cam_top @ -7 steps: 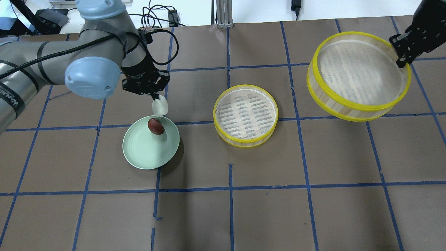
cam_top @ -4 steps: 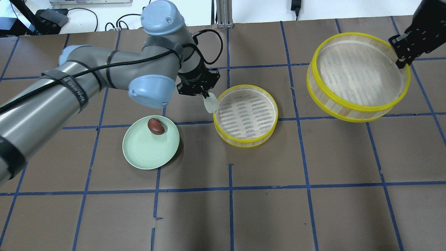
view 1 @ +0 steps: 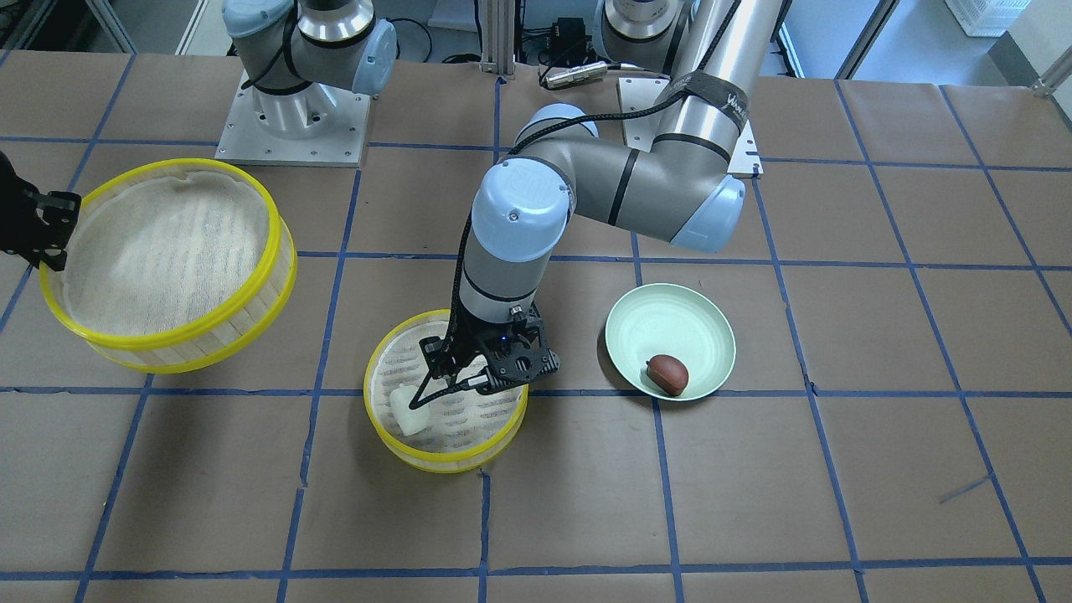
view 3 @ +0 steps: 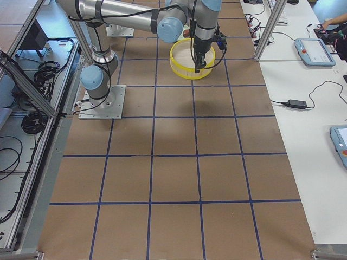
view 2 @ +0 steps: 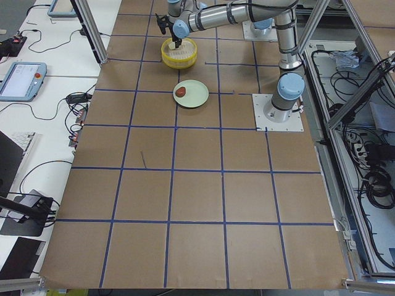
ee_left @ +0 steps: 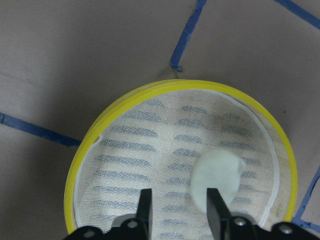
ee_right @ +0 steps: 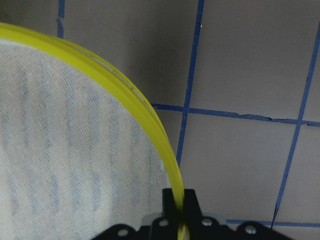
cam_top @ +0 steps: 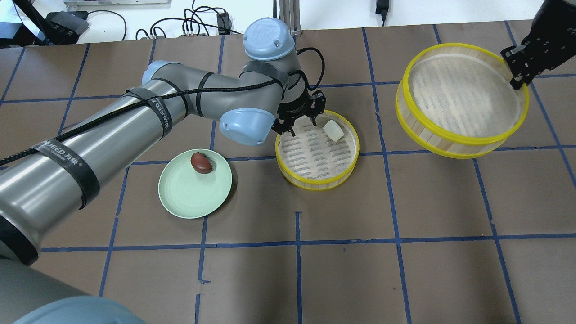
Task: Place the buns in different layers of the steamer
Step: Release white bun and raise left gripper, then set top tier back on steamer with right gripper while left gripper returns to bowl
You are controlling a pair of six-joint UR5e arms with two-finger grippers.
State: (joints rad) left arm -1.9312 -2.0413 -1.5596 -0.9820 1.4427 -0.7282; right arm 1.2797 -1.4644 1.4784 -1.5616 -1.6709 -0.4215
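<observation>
left gripper (cam_top: pixel 303 128): jaws apart, frame centre
white bun (cam_top: pixel 333 130): loose in small steamer tray (cam_top: pixel 315 184)
right gripper (ee_right: pixel 178 197): pinching rim of raised tray (cam_top: pixel 454 146)

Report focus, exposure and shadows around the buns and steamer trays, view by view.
Left wrist view: the white bun is washed out, its edges faint, while the mesh print of the lower tray is crisp. Right wrist view: the liner of the raised tray looks soft, the tape lines beyond sharp. Overhead view: the green bowl throws a dark shadow to its right.
</observation>
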